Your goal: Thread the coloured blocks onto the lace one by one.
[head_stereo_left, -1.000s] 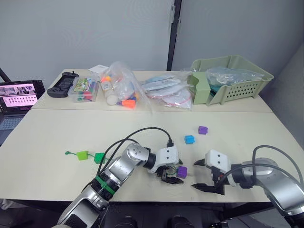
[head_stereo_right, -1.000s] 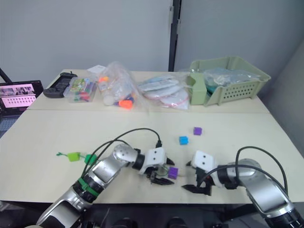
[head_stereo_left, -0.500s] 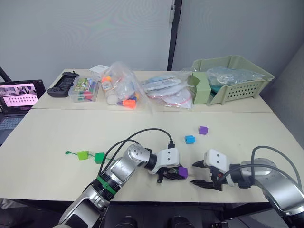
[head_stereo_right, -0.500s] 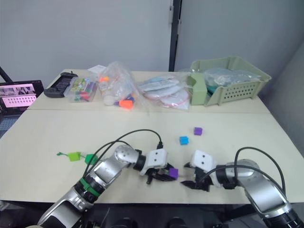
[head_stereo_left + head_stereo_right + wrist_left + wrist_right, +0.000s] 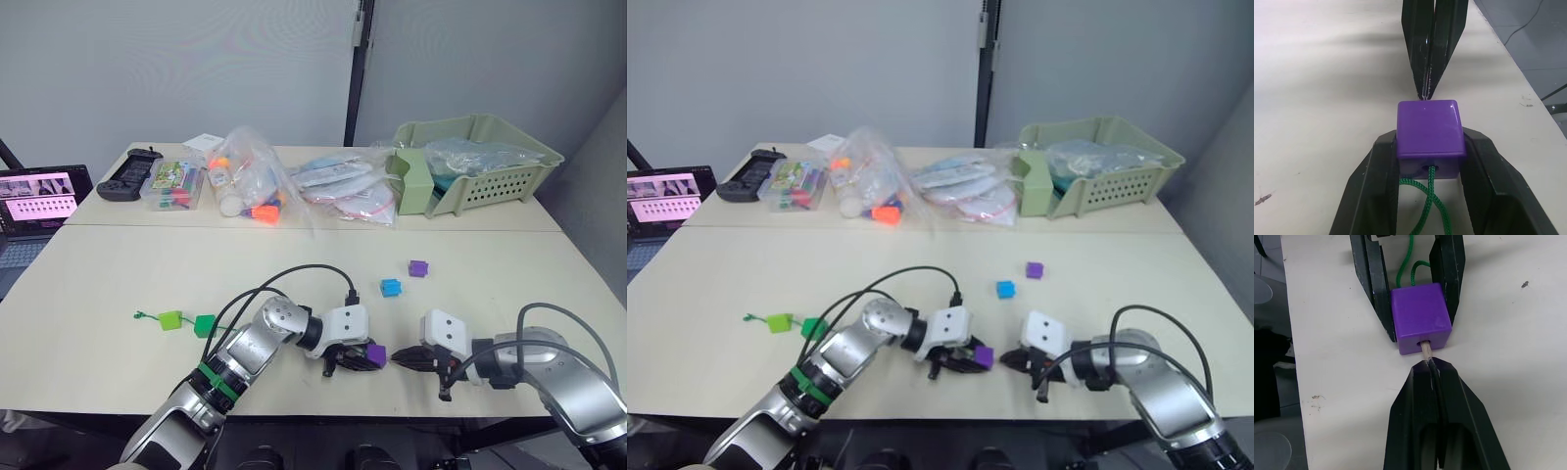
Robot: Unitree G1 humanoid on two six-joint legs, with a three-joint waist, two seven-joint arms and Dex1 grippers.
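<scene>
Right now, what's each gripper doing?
Left gripper: shut on the purple cube.
Right gripper: shut on the lace's pale tip.

No legible text or labels anywhere.

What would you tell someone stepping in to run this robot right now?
Left gripper: shut on a purple cube, near the table's front edge.
Right gripper: shut on the lace's pale tip, which pokes out of that cube's hole. The green lace enters the cube's other side.
Done: the lime wedge and dark green cube appear to sit on the lace at the left, near its tab.
Left: pull the tip through and slide this cube along, then thread the blue cube and second purple cube, both loose on the table.
</scene>
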